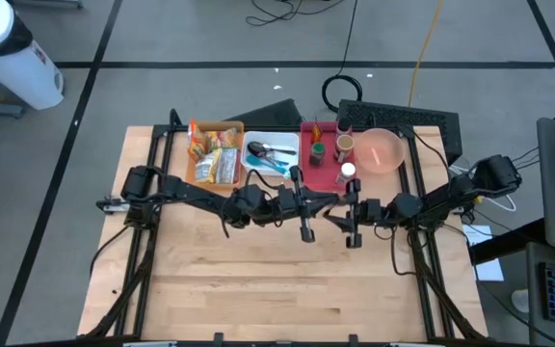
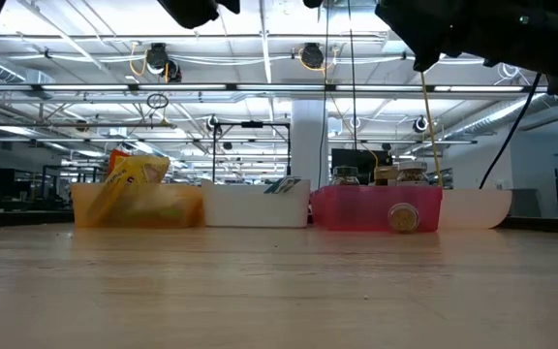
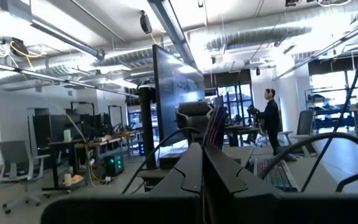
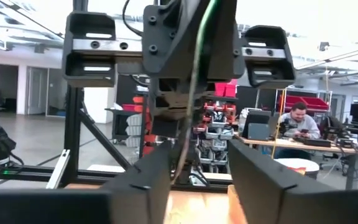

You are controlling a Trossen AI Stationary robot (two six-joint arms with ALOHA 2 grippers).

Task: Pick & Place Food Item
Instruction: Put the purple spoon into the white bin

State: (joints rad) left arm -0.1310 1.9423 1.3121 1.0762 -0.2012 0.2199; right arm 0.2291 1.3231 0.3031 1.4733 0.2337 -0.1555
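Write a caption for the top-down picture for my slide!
Two robot arms meet mid-table, fingers empty, behind them an orange bin of snacks, a white bin, a red bin and a pink bowl.

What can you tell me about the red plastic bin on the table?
The red plastic bin is a see-through rectangular tray standing flat at the back of the wooden table. It sits in a row, between the white bin and the pink bowl, seemingly touching the white bin. Inside are small jars and a white-capped bottle; one round jar lies on its side. No gripper touches it.
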